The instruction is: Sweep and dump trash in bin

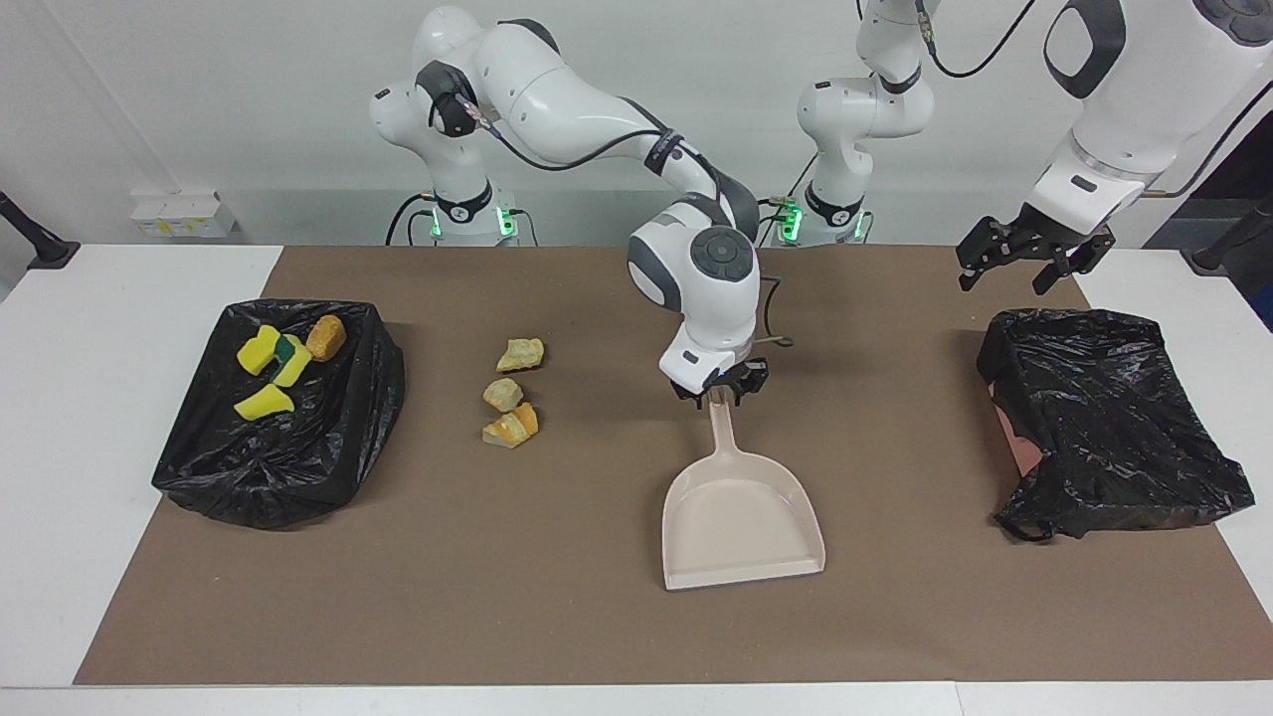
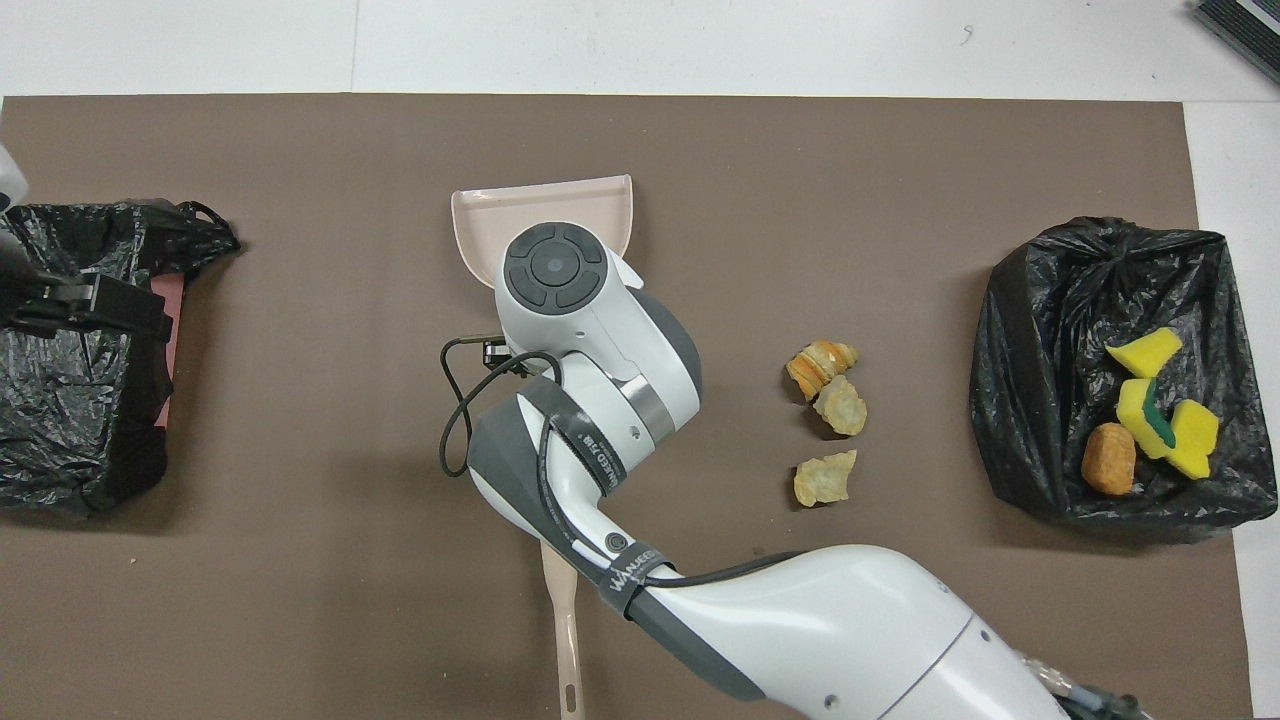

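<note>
Three pale crumbly chunks of trash (image 1: pixel 503 394) (image 2: pixel 840 405) lie in a row on the brown mat, between the beige dustpan (image 1: pixel 741 517) (image 2: pixel 480 215) and the black-bagged bin (image 1: pixel 278 467) (image 2: pixel 1040 400) at the right arm's end. In that bin lie yellow sponge bits (image 1: pixel 265 402) (image 2: pixel 1143 352), one green-backed, and an orange-brown lump (image 1: pixel 325 337) (image 2: pixel 1108 458). My right gripper (image 1: pixel 718 388) is opening over the dustpan's handle; the pan rests on the mat. My left gripper (image 1: pixel 1034 261) (image 2: pixel 90 305) hangs open and empty over a second bagged bin.
The second black-bagged bin (image 1: pixel 1104 418) (image 2: pixel 70 420) stands at the left arm's end of the table, with a reddish wall showing under the bag. The brown mat (image 1: pixel 557 597) covers most of the white table. The right arm hides the dustpan's handle in the overhead view.
</note>
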You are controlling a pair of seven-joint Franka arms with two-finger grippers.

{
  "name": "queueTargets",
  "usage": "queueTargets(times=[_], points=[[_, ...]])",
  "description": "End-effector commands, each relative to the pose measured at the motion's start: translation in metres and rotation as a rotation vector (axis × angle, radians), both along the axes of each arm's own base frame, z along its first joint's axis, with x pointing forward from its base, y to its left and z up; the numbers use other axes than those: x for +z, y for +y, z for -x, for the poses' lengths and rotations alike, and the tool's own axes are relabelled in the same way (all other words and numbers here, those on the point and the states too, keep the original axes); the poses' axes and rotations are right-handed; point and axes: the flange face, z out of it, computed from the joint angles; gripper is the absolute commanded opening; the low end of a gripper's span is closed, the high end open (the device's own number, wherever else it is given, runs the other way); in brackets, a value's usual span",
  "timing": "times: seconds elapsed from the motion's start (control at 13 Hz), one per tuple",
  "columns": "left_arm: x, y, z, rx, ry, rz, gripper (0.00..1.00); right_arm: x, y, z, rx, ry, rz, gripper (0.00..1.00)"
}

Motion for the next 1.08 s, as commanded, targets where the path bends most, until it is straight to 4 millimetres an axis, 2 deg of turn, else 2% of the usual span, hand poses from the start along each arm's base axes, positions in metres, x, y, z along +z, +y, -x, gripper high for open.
queueTargets(times=[0.0, 0.31, 0.46, 0.62, 0.69, 0.77, 0.85, 1.0], points=[[0.002, 0.009, 0.005, 0.011, -0.006, -0.005, 1.00, 0.028, -0.012, 0.028, -0.002, 0.025, 0.012, 1.00], [0.002, 0.008, 0.003, -0.001, -0.017, -0.008, 1.00, 0.049, -0.010, 0.091, 0.026, 0.062, 0.034, 1.00], [-0.001, -0.010, 0.003, -0.033, -0.031, -0.007, 1.00, 0.055, -0.013, 0.138, 0.056, 0.073, 0.065, 1.00], [-0.018, -0.037, 0.001, -0.076, -0.040, -0.004, 1.00, 0.042, -0.012, 0.191, 0.073, 0.098, 0.058, 1.00], [-0.031, -0.067, 0.001, -0.121, -0.043, -0.002, 1.00, 0.032, -0.014, 0.215, 0.084, 0.082, 0.046, 1.00], [-0.043, -0.084, 0.000, -0.142, -0.048, -0.001, 1.00, 0.021, -0.021, 0.238, 0.083, 0.071, 0.026, 1.00], [-0.058, -0.102, -0.003, -0.164, -0.057, 0.001, 1.00, 0.011, -0.024, 0.254, 0.086, 0.079, 0.020, 1.00], [-0.083, -0.130, -0.010, -0.161, -0.044, 0.000, 1.00, -0.010, -0.020, 0.267, 0.092, 0.089, 0.022, 1.00]])
